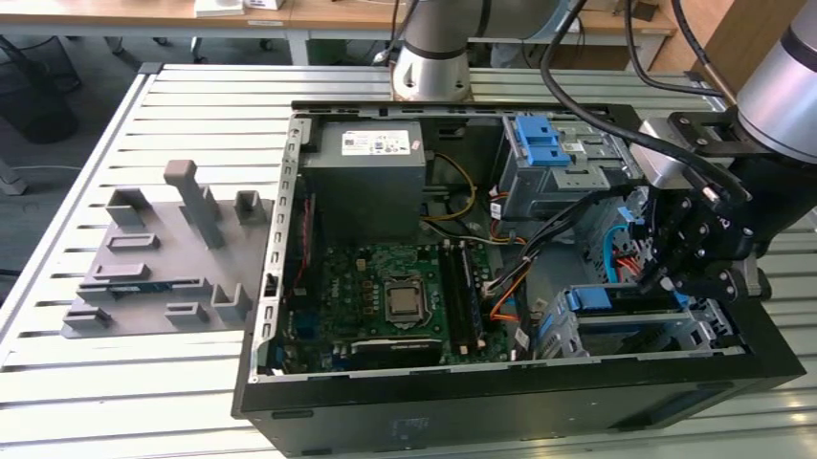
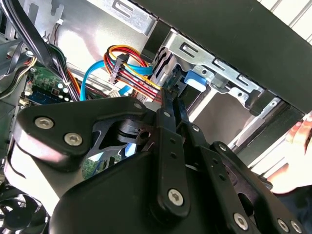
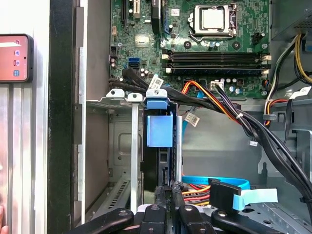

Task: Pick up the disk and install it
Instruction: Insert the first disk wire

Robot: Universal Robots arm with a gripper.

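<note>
The disk (image 3: 159, 129), in its bright blue carrier, stands on edge in a slot of the metal drive bay (image 3: 113, 146) at the case's front corner. In the exterior view its blue carrier (image 1: 619, 298) shows in that bay, at the exterior view's right. My gripper (image 1: 653, 279) hangs right over it inside the case. In both wrist views the black fingers come together, and the gripper (image 3: 167, 189) looks shut with its tips against the disk's dark edge. The second wrist view has the gripper (image 2: 171, 93) beside the blue carrier tab (image 2: 195, 80).
Bundled cables (image 3: 219, 105) and a blue flat cable (image 3: 229, 190) run close by the bay. The motherboard (image 1: 396, 296), power-supply box (image 1: 370, 172) and blue-latched drive cage (image 1: 556, 153) fill the case. A grey fixture plate (image 1: 166, 258) lies outside. A person's hand (image 2: 297, 141) and a phone (image 3: 14, 57) are nearby.
</note>
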